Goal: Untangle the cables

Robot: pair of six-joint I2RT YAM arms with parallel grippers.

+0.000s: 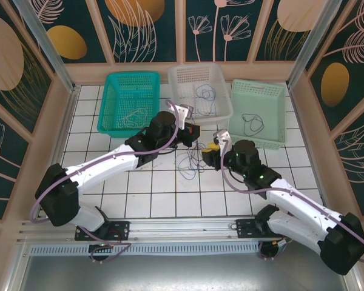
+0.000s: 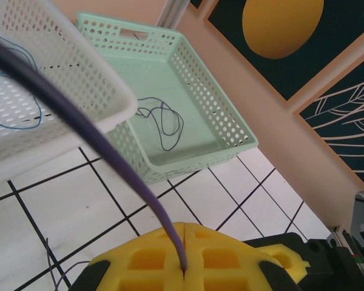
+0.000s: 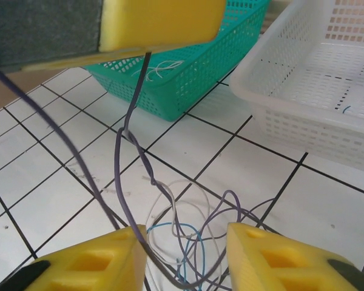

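A tangle of thin purple, grey-white and blue cables (image 1: 191, 163) lies on the white tiles between the arms. In the right wrist view the tangle (image 3: 197, 242) appears between my right gripper's (image 3: 185, 262) open yellow fingers (image 3: 85, 264), on the floor well below them. My left gripper (image 1: 193, 134) hovers above the heap, shut on a purple cable (image 3: 135, 91) that hangs slack over the tangle. In the left wrist view that strand (image 2: 118, 163) leaves the closed gripper (image 2: 187, 229) and runs up across the picture. My right gripper (image 1: 211, 149) stands close beside the left one.
Three baskets line the back: a teal basket (image 1: 112, 91) holding a grey-white wire, a white basket (image 1: 221, 91) with a blue wire (image 1: 205, 94), a mint basket (image 1: 273, 100) with a black wire (image 1: 252, 124). Wooden walls enclose the tiled floor.
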